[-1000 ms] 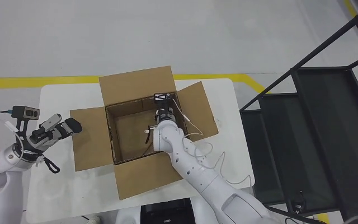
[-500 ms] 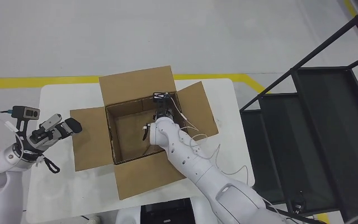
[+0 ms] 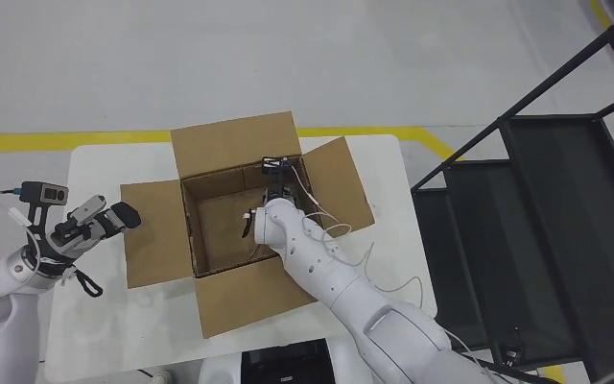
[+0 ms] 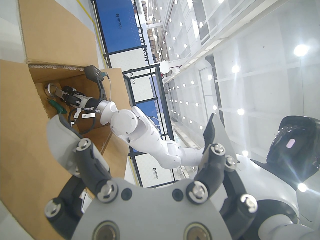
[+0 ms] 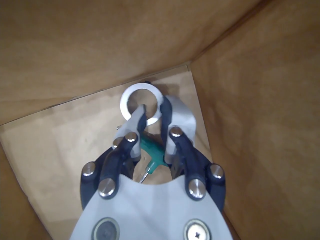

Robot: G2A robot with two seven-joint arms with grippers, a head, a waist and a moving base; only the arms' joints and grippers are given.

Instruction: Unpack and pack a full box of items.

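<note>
An open cardboard box [image 3: 235, 144] stands on the white table [image 3: 106, 317] with all flaps folded out. My right arm [image 3: 288, 235] goes down into it. In the right wrist view my right gripper [image 5: 152, 108] is closing on the rim of a silver ring [image 5: 130, 96] near a bottom corner, one finger through its hole. A green-handled tool [image 5: 152, 151] lies on the box floor under the fingers. The left wrist view shows the same ring [image 4: 51, 89] and tool [image 4: 56, 106] from afar. My left gripper [image 3: 115, 216] hangs open beside the box's left flap, holding nothing.
The box walls [image 5: 250, 101] stand close around my right gripper. A black metal stair frame [image 3: 537, 192] is off the table's right side. A yellow line [image 3: 86, 140] runs on the floor behind the table.
My right arm has shifted slightly to the left inside the box. The left arm has not moved.
</note>
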